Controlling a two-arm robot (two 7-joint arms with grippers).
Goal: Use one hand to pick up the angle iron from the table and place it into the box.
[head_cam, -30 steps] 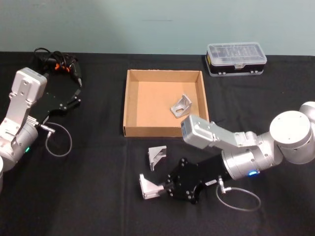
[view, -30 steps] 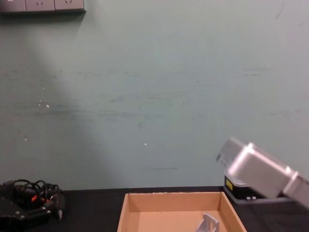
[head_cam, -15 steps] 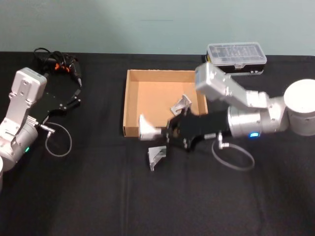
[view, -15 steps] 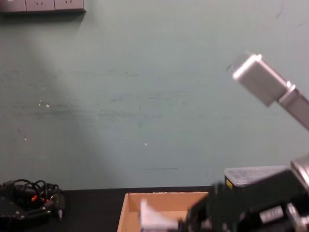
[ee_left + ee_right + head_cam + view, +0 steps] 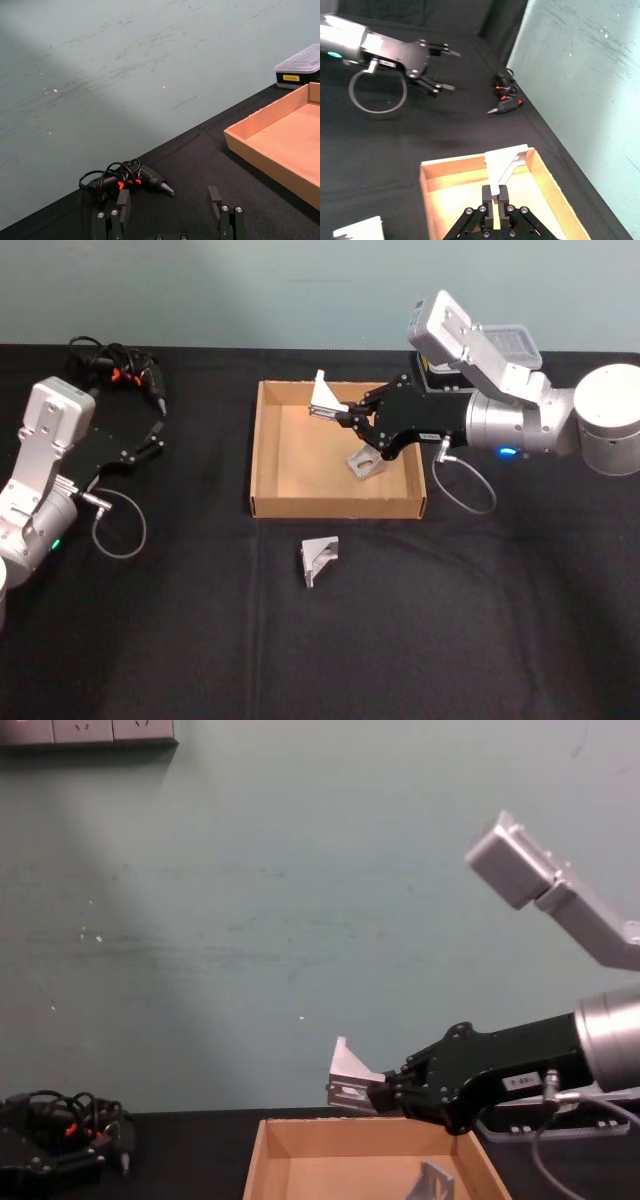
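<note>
Black table (image 5: pixel 500 640) under everything. On it, far of centre, the tan box (image 5: pixel 335 507). From the right, over the box's far wall, the right tool (image 5: pixel 345 417), clamped on an angle iron (image 5: pixel 324 397) held aloft. At the left, the left tool (image 5: pixel 160 430), parked, fingers spread wide. Inside the box, right side, a second angle iron (image 5: pixel 358 468). Near the box's near wall, on the table, a third angle iron (image 5: pixel 318 559).

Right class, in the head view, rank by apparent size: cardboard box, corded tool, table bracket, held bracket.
1. cardboard box
2. corded tool
3. table bracket and held bracket, which is in the right gripper over the box: they look alike, so unranked.
</note>
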